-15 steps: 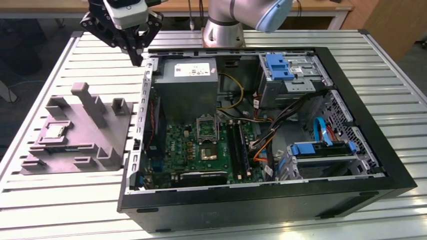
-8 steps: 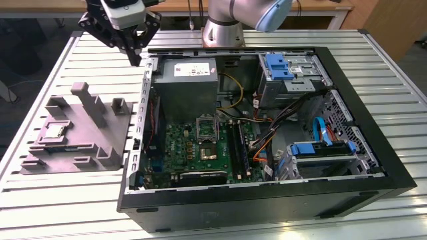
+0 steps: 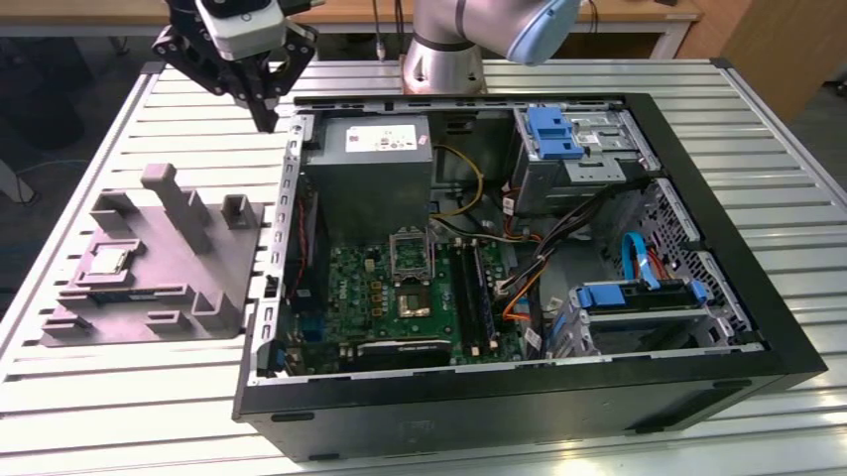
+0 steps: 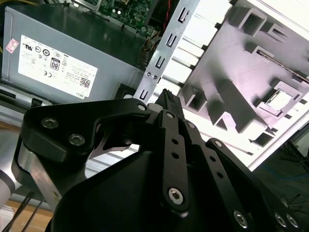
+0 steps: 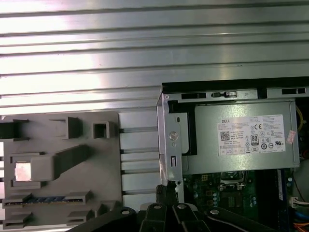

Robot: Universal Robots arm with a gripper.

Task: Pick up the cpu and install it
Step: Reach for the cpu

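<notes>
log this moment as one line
hand shut, empty, near case edge | cpu in grey holder on table | not picked up yet

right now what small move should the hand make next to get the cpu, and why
Probably shift the hand toward the exterior view's left and nearer that camera, to hang over the grey holder block. The cpu lies in a recess there, untouched, while the hand hovers shut and empty above the table beside a corner of the computer case.
</notes>
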